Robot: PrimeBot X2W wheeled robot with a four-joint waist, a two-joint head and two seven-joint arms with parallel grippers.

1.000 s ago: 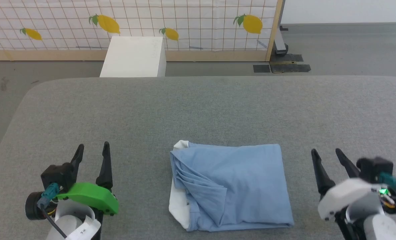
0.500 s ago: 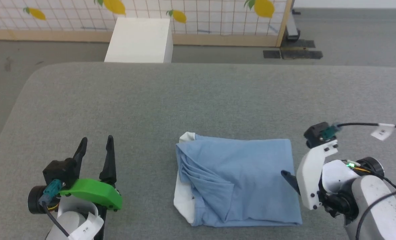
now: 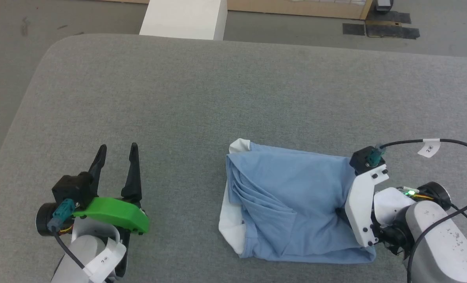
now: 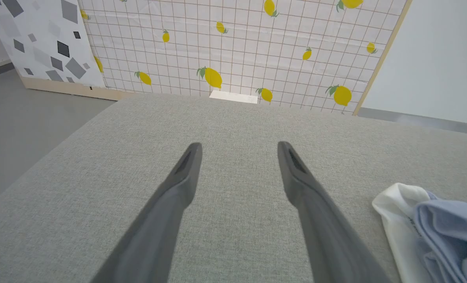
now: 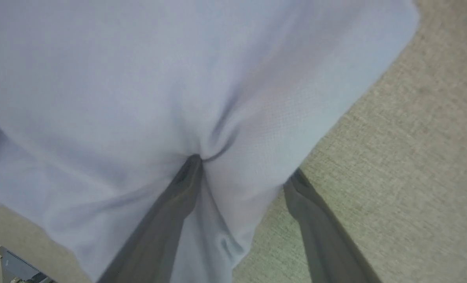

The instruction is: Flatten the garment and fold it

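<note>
the right wrist view shows the right gripper (image 5: 243, 165) spread wide, one finger denting the folded shirt (image 3: 292, 212), the other at its edge on the table (image 3: 217, 98); in the head view, where the shirt lies lower right of centre, a white bracket (image 3: 361, 204) hides the second finger's tip. a second ago it sat beside the shirt. lower left, the left gripper (image 3: 117, 151) stands apart.

left gripper (image 3: 118, 146) spread, pointing forward; right gripper (image 5: 244, 165) (turned inward) spread too.

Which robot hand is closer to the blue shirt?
Right. The right gripper straddles the blue shirt's edge, with one of its fingers denting the cloth. The left gripper is well apart, over the gray surface on the shirt's collar side.
</note>
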